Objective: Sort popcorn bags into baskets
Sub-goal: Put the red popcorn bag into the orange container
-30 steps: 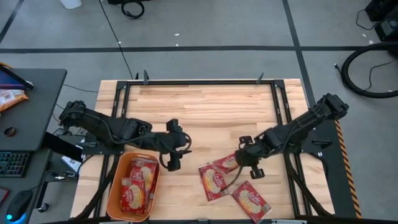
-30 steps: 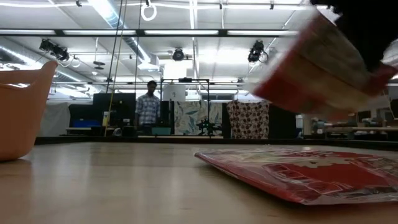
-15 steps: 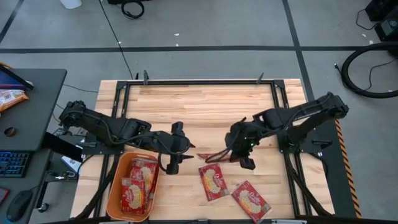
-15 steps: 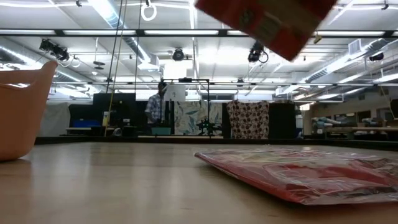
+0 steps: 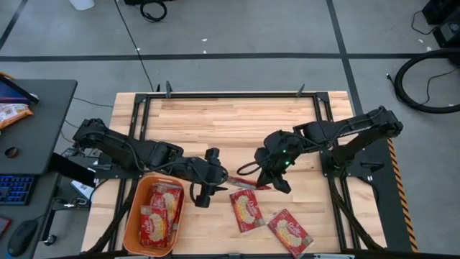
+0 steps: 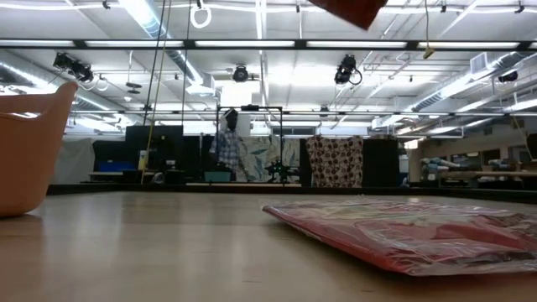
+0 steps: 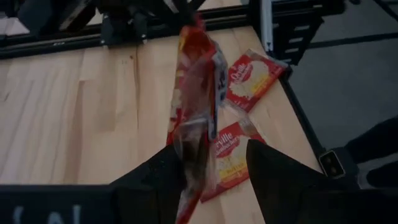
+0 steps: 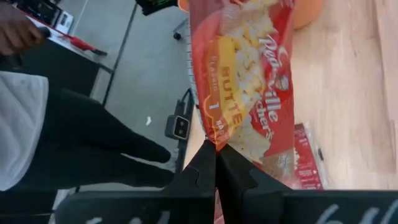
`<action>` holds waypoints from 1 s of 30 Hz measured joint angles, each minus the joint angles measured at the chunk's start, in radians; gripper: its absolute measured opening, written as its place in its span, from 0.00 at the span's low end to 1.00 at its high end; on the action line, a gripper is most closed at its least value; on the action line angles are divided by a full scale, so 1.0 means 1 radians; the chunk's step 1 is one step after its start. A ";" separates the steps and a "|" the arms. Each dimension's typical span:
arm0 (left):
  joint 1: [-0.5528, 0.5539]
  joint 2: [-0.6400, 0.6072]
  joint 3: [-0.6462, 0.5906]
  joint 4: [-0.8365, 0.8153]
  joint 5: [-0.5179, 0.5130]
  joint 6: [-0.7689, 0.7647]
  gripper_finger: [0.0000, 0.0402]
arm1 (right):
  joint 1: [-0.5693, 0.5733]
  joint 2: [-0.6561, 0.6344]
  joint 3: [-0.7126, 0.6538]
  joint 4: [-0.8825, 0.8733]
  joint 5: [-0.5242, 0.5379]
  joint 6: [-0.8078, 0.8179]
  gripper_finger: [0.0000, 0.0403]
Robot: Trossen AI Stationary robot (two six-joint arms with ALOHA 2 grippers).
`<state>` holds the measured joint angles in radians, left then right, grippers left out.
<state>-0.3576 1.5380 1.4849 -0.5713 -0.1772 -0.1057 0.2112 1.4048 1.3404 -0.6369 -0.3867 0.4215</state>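
A red popcorn bag (image 5: 241,184) hangs in the air between my two grippers, turned edge-on in the left wrist view (image 7: 196,93). My right gripper (image 5: 267,180) is shut on it. My left gripper (image 5: 218,181) is open, one finger on each side of the bag's other end (image 7: 194,165). Two more bags (image 5: 246,210) (image 5: 290,232) lie flat on the table. The orange basket (image 5: 131,223) stands near the table's near left corner with several bags (image 5: 159,212) lying in it. In the low view only a corner of the held bag (image 6: 344,7) shows. My right gripper pinches the bag by the edge of one short end (image 8: 214,142) between its two shut fingers (image 8: 239,174). The bag is lifted clear of the table and stretches away from the fingers toward the left gripper. My left gripper: I cannot tell whether a finger (image 7: 165,177) touches the bag.
The far half of the wooden table (image 5: 237,122) is bare, framed by dark rails (image 5: 323,122). A desk with a keyboard (image 5: 14,188) stands off the table's left edge. A person (image 8: 37,124) stands beside the table in the right wrist view; another (image 6: 228,147) is far back.
My right gripper has raised the bag from above the other bags and carried it toward the table's left, to the left gripper. The bag has turned from tilted to edge-on. My left gripper has moved a little toward the table's right, to the bag.
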 joint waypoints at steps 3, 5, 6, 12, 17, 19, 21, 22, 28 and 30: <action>0.000 0.001 0.000 0.002 -0.008 -0.010 0.40 | -0.004 0.000 0.000 0.015 -0.004 0.007 0.02; 0.001 0.000 0.000 0.009 -0.009 -0.010 0.36 | -0.004 0.000 0.000 0.025 -0.009 0.005 0.02; 0.001 0.000 0.000 0.010 -0.009 -0.010 0.33 | -0.003 0.000 0.000 0.034 -0.013 0.002 0.02; 0.001 0.000 0.000 0.011 -0.024 -0.011 0.17 | -0.004 0.000 0.000 0.047 -0.113 0.010 0.02; 0.006 -0.015 0.000 0.025 -0.020 0.019 0.08 | -0.004 0.000 0.000 0.045 -0.119 0.005 0.02; 0.009 -0.019 0.000 0.022 -0.012 0.020 0.03 | -0.008 0.000 0.000 0.044 -0.102 0.001 0.03; 0.018 -0.023 0.000 0.021 -0.008 0.014 0.02 | -0.015 0.000 0.000 0.045 -0.096 -0.003 0.04; 0.019 -0.027 0.000 0.018 -0.008 0.012 0.03 | -0.018 0.000 0.000 0.045 -0.096 -0.005 0.05; 0.028 -0.048 0.000 0.000 -0.009 0.006 0.02 | -0.033 -0.001 0.001 0.057 -0.085 -0.002 0.15; 0.028 -0.051 0.000 -0.002 -0.009 0.005 0.02 | -0.043 -0.002 0.001 0.057 -0.084 0.002 0.21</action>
<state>-0.3298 1.4869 1.4849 -0.5735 -0.1867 -0.1007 0.1678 1.4029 1.3411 -0.5797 -0.4708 0.4238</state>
